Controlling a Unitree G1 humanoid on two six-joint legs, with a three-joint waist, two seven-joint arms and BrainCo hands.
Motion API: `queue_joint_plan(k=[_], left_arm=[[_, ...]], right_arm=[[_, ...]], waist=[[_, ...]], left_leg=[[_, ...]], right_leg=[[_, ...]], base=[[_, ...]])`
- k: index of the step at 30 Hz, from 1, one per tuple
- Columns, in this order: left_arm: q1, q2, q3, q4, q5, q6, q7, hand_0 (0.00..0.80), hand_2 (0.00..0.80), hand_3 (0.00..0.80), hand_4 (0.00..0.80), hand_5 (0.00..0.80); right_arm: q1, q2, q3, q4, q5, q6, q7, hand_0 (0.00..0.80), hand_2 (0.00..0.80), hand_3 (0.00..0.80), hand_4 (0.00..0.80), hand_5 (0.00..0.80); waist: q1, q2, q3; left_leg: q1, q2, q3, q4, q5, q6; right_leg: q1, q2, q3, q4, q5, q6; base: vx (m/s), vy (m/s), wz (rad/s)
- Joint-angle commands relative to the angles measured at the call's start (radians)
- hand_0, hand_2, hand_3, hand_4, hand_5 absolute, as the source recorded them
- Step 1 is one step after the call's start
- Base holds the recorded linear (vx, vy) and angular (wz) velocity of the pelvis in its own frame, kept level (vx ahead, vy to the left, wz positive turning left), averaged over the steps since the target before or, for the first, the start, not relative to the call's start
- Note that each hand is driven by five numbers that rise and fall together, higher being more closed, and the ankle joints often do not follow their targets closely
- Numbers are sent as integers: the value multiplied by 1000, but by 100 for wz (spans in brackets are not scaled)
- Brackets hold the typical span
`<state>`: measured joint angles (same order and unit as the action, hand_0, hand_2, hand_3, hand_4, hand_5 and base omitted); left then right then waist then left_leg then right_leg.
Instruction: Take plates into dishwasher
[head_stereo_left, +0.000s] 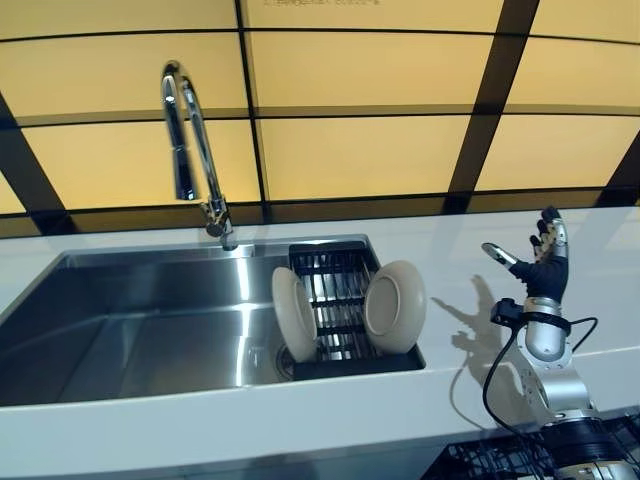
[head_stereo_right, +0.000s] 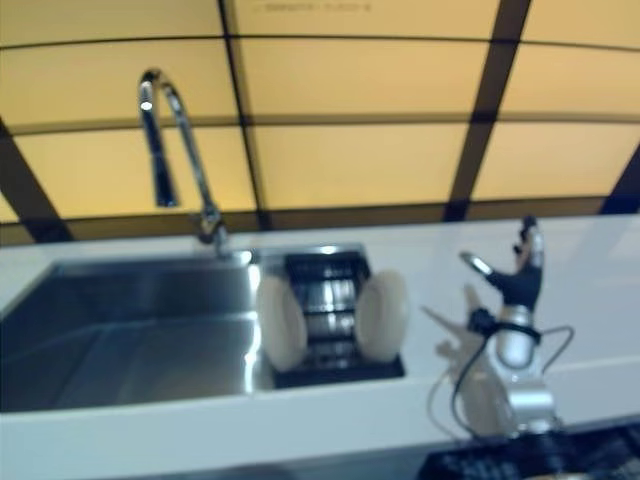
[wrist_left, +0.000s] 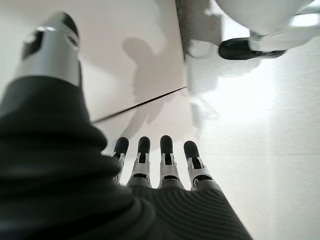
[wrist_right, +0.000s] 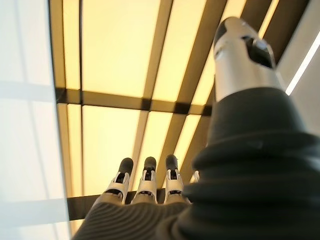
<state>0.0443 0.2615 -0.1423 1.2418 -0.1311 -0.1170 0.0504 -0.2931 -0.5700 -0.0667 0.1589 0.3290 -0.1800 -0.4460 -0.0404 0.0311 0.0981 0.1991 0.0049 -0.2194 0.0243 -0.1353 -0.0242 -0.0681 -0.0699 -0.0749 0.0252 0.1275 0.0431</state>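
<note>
Plates (head_stereo_left: 395, 306) were stood on edge in a sink rack (head_stereo_left: 335, 290), left of the raised, empty, open-fingered right hand (head_stereo_left: 548, 262).

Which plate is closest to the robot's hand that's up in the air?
The right plate, standing on edge at the rack's right end. It sits nearest the raised right hand; the left plate stands across the rack, farther away.
</note>
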Motion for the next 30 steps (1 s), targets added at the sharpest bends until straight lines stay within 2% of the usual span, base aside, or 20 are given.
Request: queue_joint_plan(k=[1, 2, 3, 5, 9, 14, 19, 20, 22, 23, 24, 25, 26, 28, 29, 30], left_arm=[[-2, 63, 27, -7, 25, -16, 2, 0, 0, 0, 0, 0], [5, 64, 36, -7, 32, -25, -10, 0, 0, 0, 0, 0], [6, 64, 37, -7, 32, -28, -12, 0, 0, 0, 0, 0], [12, 56, 38, -27, 46, -40, -21, 0, 0, 0, 0, 0], [10, 45, 32, -57, 52, -65, -26, 0, 0, 0, 0, 0], [14, 30, 11, -81, 44, -95, -14, 0, 0, 0, 0, 0], [16, 32, 14, -67, 35, -85, -8, 0, 0, 0, 0, 0], [20, 31, 14, -60, 34, -85, -6, 0, 0, 0, 0, 0], [19, 28, 18, -51, 35, -82, -6, 0, 0, 0, 0, 0], [20, 29, 19, -50, 37, -83, -9, 0, 0, 0, 0, 0], [21, 28, 18, -53, 40, -79, -15, 0, 0, 0, 0, 0], [21, 28, 17, -54, 40, -76, -16, 0, 0, 0, 0, 0], [22, 27, 12, -60, 47, -72, -17, 0, 0, 0, 0, 0], [27, 23, 4, -70, 58, -67, -14, 0, 0, 0, 0, 0], [33, 16, -5, -66, 61, -73, -4, 0, 0, 0, 0, 0], [36, 16, -7, -68, 60, -67, -2, 0, 0, 0, 0, 0]], right_arm=[[-84, -12, -7, -64, 33, 17, 35, 0, 0, 0, 0, 0], [-77, -11, -5, -66, 22, 40, 45, 0, 0, 0, 0, 0], [-76, -11, -5, -66, 20, 48, 48, 0, 0, 0, 0, 0], [-74, -32, -5, -59, 27, 61, 57, 0, 0, 0, 0, 0], [-77, -49, -5, -63, 23, 79, 64, 0, 0, 0, 0, 0], [-79, -62, 1, -76, 34, 96, 79, 0, 0, 0, 0, 0], [-89, -83, 19, -72, 49, 141, 127, 0, 0, 0, 0, 0], [-86, -92, 22, -75, 44, 155, 137, 0, 0, 0, 0, 0], [-86, -108, 20, -85, 41, 173, 140, 0, 0, 0, 0, 0], [-84, -113, 16, -89, 41, 180, 142, 0, 0, 0, 0, 0], [-84, -127, 7, -97, 46, 202, 148, 0, 0, 0, 0, 0], [-84, -131, 6, -96, 48, 207, 147, 0, 0, 0, 0, 0], [-85, -141, 2, -91, 51, 217, 143, 0, 0, 0, 0, 0], [-84, -153, -3, -88, 60, 234, 141, 0, 0, 0, 0, 0], [-84, -160, -4, -86, 75, 243, 143, 0, 0, 0, 0, 0], [-88, -167, -4, -76, 86, 250, 156, 0, 0, 0, 0, 0]], waist=[[32, -77, -7], [35, -77, -21], [35, -76, -24], [43, -83, -39], [41, -89, -47], [33, -86, -55], [30, -85, -59], [30, -84, -58], [35, -92, -54], [37, -89, -54], [39, -91, -50], [40, -91, -48], [46, -93, -41], [58, -98, -27], [67, -104, -16], [68, -110, -16]], left_leg=[[-24, -133, 16, 2, 18, 82], [-11, -118, 32, 7, 8, 66], [-9, -116, 34, 7, 7, 63], [-5, -95, 57, 35, -12, 39], [-1, -76, 67, 73, -19, 16], [-13, -51, 72, 115, 27, -7], [-28, -38, 70, 165, 71, -30], [-45, -31, 81, 179, 108, -37], [-83, -42, 91, 217, 122, -43], [-87, -33, 103, 216, 109, -45], [-100, -12, 142, 172, 107, -52], [-104, -1, 159, 144, 110, -55], [-119, 23, 207, 77, 120, -65], [-144, 47, 250, 13, 148, -83], [-166, 44, 250, 19, 156, -84], [-166, 36, 245, 28, 138, -76]], right_leg=[[-111, -52, 17, 37, 74, 101], [-84, -52, -1, 30, 56, 91], [-79, -52, -4, 29, 53, 90], [-36, -50, -14, 12, 32, 75], [-21, -47, -25, 8, 16, 63], [-16, -29, -38, 9, -6, 39], [-7, -13, -46, 14, -30, 18], [6, -4, -51, 11, -39, 10], [27, -1, -49, -1, -44, 2], [40, 6, -50, -7, -52, 3], [59, 9, -60, -20, -56, 7], [67, 9, -64, -26, -58, 10], [94, 3, -74, -43, -64, 20], [130, -8, -84, -72, -67, 33], [139, -16, -80, -81, -67, 39], [138, -24, -83, -89, -60, 43]], base=[[169, -225, 0], [119, -198, 3], [199, -241, 20], [177, -216, 22], [95, -117, -2], [64, -74, -1], [50, -48, 4], [42, -16, 7], [51, 9, 11], [65, 58, 23], [65, 64, 27], [51, 99, 35], [45, 83, 38], [49, 137, 29], [29, 181, 7], [3, 183, 3]])
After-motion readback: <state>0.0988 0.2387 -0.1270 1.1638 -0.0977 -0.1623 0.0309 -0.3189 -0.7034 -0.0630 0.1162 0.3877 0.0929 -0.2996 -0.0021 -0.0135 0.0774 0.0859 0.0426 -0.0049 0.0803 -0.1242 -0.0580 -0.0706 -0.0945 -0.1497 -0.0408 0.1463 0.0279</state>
